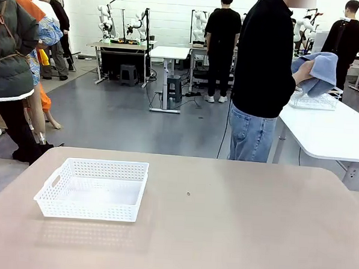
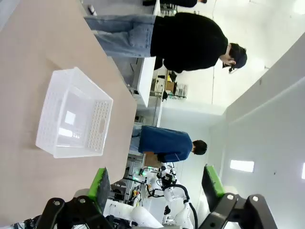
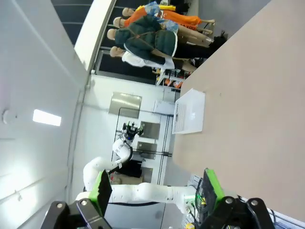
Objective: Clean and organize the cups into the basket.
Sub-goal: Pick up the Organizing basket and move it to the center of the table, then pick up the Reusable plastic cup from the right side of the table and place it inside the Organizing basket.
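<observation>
On the tan table (image 1: 241, 228) (its left half) I see a shallow white lattice-walled plastic basket (image 1: 86, 211); my left gripper (image 2: 156, 183) and right gripper (image 3: 157, 185) gape wide, empty.

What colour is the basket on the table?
The basket is white, with rows of little holes in its walls. The front view shows it best.
</observation>
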Controlling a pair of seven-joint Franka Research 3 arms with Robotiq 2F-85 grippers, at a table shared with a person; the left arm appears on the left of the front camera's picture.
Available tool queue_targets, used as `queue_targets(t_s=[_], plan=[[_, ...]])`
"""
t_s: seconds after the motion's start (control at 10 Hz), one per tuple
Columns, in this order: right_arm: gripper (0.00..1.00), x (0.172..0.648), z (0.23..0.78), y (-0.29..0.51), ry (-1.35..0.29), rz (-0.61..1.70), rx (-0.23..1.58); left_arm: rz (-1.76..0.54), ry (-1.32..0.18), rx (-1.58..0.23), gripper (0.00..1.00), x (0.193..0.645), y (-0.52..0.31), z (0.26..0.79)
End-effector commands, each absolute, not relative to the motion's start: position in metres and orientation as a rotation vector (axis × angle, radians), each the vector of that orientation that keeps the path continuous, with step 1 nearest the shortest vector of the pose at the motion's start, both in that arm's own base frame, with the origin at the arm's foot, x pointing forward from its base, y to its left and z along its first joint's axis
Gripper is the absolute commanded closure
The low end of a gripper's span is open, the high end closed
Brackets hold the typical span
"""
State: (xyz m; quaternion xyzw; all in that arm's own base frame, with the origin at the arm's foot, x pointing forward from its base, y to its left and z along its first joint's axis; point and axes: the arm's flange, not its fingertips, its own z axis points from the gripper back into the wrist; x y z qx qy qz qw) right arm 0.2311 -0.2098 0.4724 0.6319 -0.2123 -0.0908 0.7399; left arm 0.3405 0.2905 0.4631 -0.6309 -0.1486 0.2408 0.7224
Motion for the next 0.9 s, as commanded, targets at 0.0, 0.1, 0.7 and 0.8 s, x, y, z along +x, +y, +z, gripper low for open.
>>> queue_targets(t_s=[0.0,0.1,0.7,0.8], plan=[[0.00,0.226,0.463,-0.225,-0.472,-0.211,1.371,0.545,-0.339,-1.384,0.00,0.339,0.298,0.464],[0.00,0.222,0.461,-0.232,-0.497,-0.234,1.365,0.521,-0.354,-1.369,0.00,0.335,0.299,0.466],[0.00,0.218,0.461,-0.234,-0.518,-0.271,1.369,0.495,-0.351,-1.343,0.00,0.334,0.299,0.465],[0.00,0.218,0.461,-0.234,-0.518,-0.271,1.369,0.495,-0.351,-1.343,0.00,0.334,0.299,0.465]])
